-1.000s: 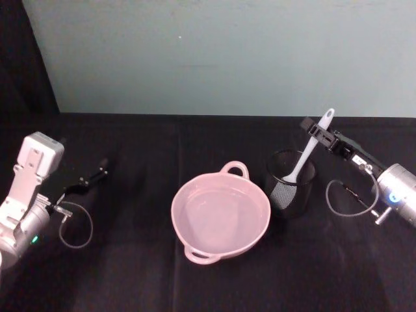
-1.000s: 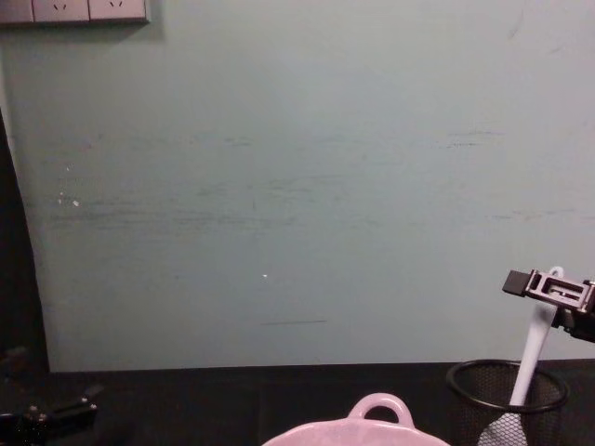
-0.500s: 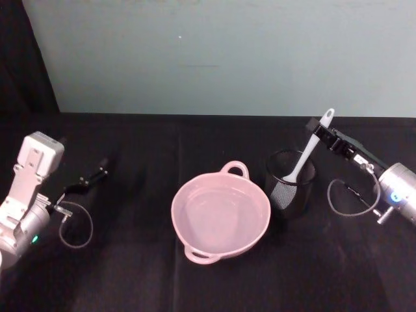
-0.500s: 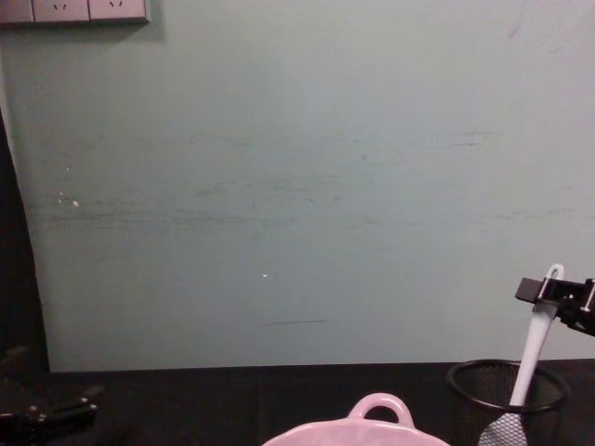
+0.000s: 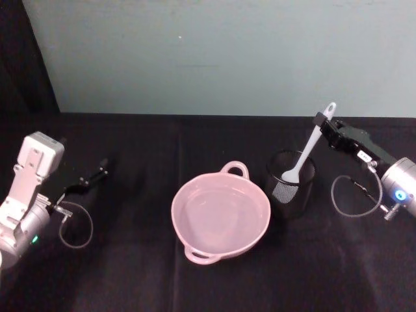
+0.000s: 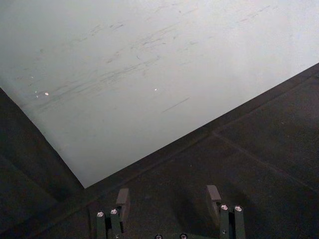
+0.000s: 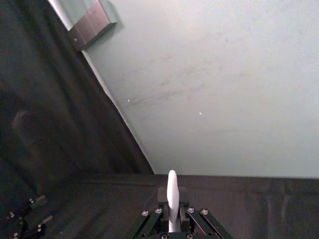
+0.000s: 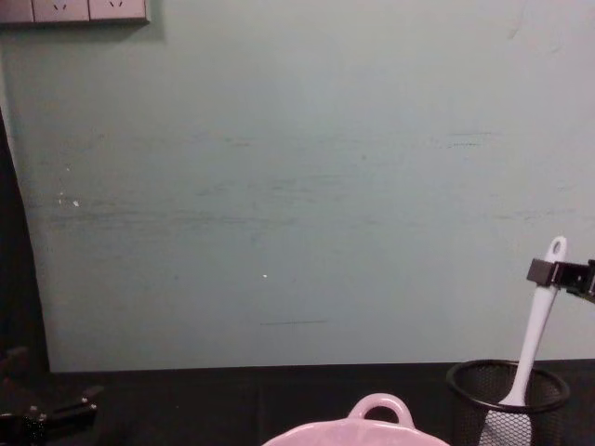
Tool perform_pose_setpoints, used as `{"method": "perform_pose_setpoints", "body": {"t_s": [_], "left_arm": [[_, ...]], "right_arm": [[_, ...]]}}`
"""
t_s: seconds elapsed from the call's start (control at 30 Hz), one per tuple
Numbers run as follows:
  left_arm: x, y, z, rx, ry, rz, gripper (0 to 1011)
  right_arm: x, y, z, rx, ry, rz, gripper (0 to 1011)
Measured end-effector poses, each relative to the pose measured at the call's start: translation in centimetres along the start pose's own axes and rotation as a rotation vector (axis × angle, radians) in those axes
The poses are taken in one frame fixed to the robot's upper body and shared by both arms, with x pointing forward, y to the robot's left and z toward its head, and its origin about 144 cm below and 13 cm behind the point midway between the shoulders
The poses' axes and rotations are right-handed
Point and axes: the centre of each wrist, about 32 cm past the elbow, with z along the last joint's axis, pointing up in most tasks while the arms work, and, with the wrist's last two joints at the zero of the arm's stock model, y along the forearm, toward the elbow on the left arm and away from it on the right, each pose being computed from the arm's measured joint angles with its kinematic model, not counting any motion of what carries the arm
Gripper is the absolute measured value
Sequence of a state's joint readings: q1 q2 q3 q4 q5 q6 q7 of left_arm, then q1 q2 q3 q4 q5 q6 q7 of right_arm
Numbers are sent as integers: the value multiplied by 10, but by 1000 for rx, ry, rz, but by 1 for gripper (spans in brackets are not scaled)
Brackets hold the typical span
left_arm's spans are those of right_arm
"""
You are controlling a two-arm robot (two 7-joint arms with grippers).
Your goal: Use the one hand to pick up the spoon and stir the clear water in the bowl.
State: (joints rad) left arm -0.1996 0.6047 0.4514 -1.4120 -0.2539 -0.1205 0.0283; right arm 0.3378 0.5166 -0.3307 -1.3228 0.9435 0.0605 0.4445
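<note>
One stage of roughly three looks done: the grasp. Items are listed outward from the robot, each placed against the bowl.

1. Bowl (image 5: 184, 195): pale pink, nearest item, on the black worktop (image 5: 130, 273). The clear water inside seems flat, so I judge it unstirred.
2. Mesh cup (image 5: 286, 198): black, just right of the bowl. Whether they touch cannot be told.
3. Left hand (image 5: 91, 177): well to the left of the bowl, fingers spread with nothing between them; idle.
4. Spoon (image 5: 311, 143): white and leaning, blade down in the mesh cup's mouth, handle rising up and away from the bowl.
5. Right hand (image 5: 322, 122): right of and beyond the bowl, pinching the spoon's handle just below its holed end.
6. Wall (image 5: 195, 52): teal, far behind the bowl.

Outstanding: draw the spoon clear of the mesh cup, carry it left over the bowl, lower the blade into the water, stir.
</note>
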Motion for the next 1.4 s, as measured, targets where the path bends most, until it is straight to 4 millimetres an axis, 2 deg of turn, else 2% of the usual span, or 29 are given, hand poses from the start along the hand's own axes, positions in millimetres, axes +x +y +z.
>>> {"method": "perform_pose_setpoints", "body": {"t_s": [0.3, 0.73, 0.93, 1.4], "left_arm": [[0, 0, 0, 0, 0, 0, 1005], [0, 0, 0, 0, 0, 0, 1005], [0, 0, 0, 0, 0, 0, 1005], [0, 0, 0, 0, 0, 0, 1005]], "right_arm": [[-20, 0, 23, 31, -187, 39, 114], [-57, 5, 71, 16, -411, 116, 114], [-63, 6, 80, 2, -439, 123, 114], [-62, 6, 80, 2, -436, 122, 114]]}}
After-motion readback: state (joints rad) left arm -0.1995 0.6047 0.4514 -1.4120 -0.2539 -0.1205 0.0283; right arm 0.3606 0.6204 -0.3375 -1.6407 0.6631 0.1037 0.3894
